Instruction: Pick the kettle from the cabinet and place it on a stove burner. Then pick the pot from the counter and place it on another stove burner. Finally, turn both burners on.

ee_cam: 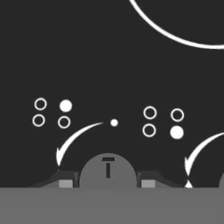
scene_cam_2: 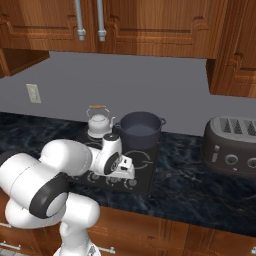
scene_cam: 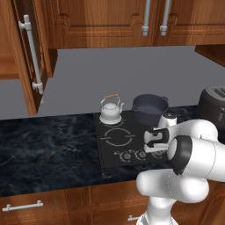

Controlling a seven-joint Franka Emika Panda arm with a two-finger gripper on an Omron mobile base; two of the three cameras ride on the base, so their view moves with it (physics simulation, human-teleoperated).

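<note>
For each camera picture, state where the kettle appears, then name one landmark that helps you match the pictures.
Left base view: the kettle stands on the cooktop's far left burner, left of the pot.
Right base view: the kettle sits at centre left, again left of the pot, behind the arm.
Hand view: no kettle; just black cooktop glass with white markings.
Shared landmark: the cooktop's white burner rings.

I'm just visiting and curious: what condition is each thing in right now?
kettle: upright on a back burner, lid on
pot: upright on the other back burner, no lid
cabinet: door swung open
claw: closed around a stove knob
</note>
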